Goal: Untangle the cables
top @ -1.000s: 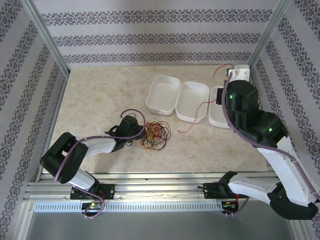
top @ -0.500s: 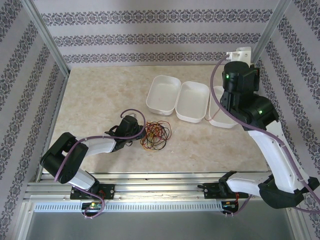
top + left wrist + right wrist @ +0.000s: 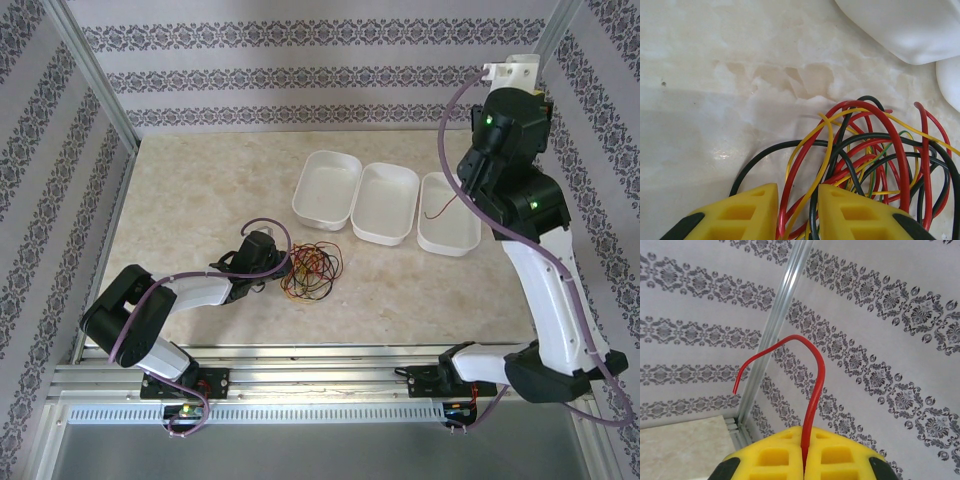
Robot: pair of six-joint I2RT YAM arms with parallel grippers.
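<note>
Bright, even light w/ soft shadows, sharp focus.

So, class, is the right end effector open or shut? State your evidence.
Shut: on the right end effector the yellow fingers meet with no gap, pinching one red cable that arcs upward.

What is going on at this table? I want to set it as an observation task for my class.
Two robot arms are working on a tangle of cables in red, yellow and black on the table. The left gripper sits low at the pile, its jaws apart with several strands running between them. The right gripper is up high by the back right corner, shut on a single red cable. A red strand trails into the rightmost of three white trays. The pile is not yet untangled.
</note>
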